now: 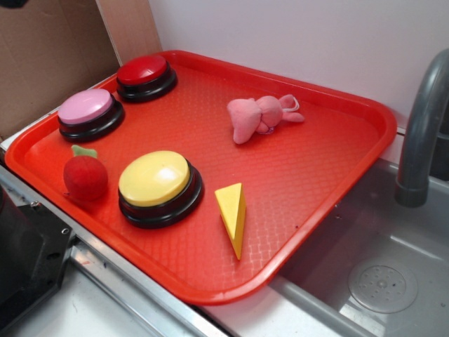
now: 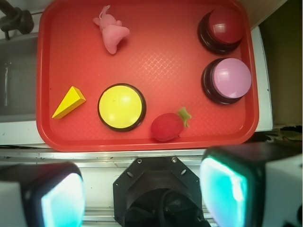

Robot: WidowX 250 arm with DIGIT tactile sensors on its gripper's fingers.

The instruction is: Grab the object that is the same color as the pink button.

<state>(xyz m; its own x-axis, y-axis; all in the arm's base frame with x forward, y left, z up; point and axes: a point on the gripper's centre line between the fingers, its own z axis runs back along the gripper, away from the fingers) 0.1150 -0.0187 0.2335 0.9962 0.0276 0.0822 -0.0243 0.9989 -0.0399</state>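
Wrist view: the gripper (image 2: 142,194) sits at the near edge of the scene, its two pads spread wide at the bottom left and bottom right of the picture with nothing between them, so the pincer is released and empty; it is not visible in the exterior view. It hangs above the bench in front of the red tray (image 2: 47,139), short of the tray's near rim. Nearest on the tray lie the fuzzy red ball (image 2: 165,126) with its green leaf, the yellow button (image 2: 121,106) just beside it, and the yellow cheese wedge (image 2: 69,102) further to the left in this view. Beyond the ball, toward the right rim, sits the pink button (image 2: 230,78), with the red button (image 2: 225,24) behind it at the far corner. The pink plush toy (image 2: 111,31) lies on its side at the far end of the tray, well apart from both pink and red buttons, with bare tray all round it; its thin loop shows in the exterior view (image 1: 261,116). Judgement: the task is at its start, the approach step, with nothing grasped yet. The next move calls for carrying the open jaws forward over the yellow button and the ball without brushing them, centring above the plush body, then descending and closing across its lumpy middle rather than a limb or the loop
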